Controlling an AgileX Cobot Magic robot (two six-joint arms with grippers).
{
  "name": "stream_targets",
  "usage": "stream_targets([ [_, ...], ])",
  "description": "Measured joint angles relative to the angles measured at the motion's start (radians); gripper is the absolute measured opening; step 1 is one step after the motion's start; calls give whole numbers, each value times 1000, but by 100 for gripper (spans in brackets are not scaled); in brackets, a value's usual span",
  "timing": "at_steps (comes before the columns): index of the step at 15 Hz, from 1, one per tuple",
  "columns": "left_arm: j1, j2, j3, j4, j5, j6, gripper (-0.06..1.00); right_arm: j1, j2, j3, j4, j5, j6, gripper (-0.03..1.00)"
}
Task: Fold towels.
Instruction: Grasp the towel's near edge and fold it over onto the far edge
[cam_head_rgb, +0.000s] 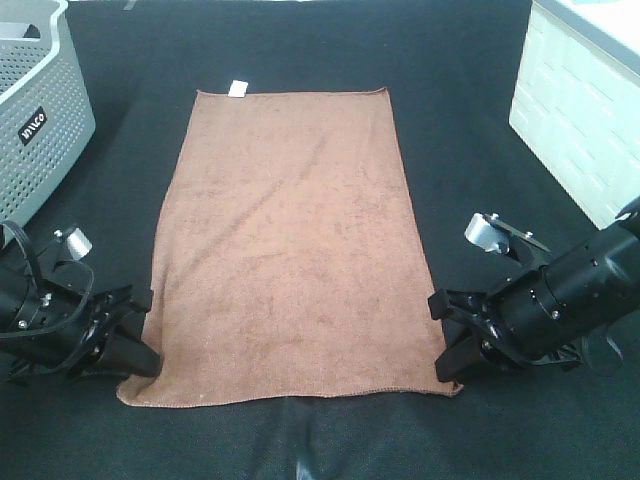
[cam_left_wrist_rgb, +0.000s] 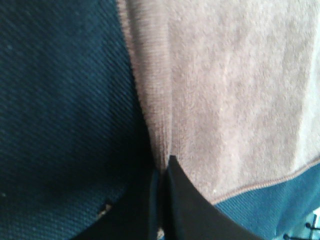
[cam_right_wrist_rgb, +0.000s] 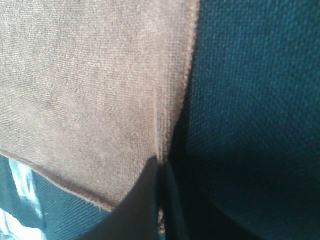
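Table (cam_head_rgb: 470, 130): we see a black cloth surface that carries everything.
Towel (cam_head_rgb: 290, 250): it lies flat and unfolded at the middle of the table. Its long axis runs from the near hem, between the arms, to the far hem.
Basket (cam_head_rgb: 45, 110): grey and perforated, it stands at the far left, apart from the towel.
Bin (cam_head_rgb: 580, 110): white, it stands at the far right, also apart.
Left gripper (cam_head_rgb: 148, 335): it is closed on the towel's left side hem, just by the near corner. The left wrist view shows the edge pinched between the jaws.
Right gripper (cam_head_rgb: 445, 335): it is closed likewise on the right side hem by its near corner.
Key relation: the bulk of the towel stretches away from both grippers, so we judge the fold runs near hem to far hem, each arm equally placed.
Tag (cam_head_rgb: 238, 88): white, on the far hem; we can make out no print.
Writing: a black label (cam_head_rgb: 31, 126) on the basket carries white letters that we cannot read with certainty.
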Motion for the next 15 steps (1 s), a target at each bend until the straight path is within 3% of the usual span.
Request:
stream_targets([
  [2,0,-42,1,68,15,-54,0,0,-51,3,-39,6,61,0],
  [3,0,-104,2,153,16,-127,0,0,-90,8,-69,9,105,0],
  [5,0,-190,20,236,16,-213,0,0,-182,63,-101,16,160,0],
  [12,0,-435,239,267,28,-245,0,0,-386,326,-96,53,179,0],
  [15,-1,-489,303,269,25,-263,0,0,-462,373,-90,61,179,0],
])
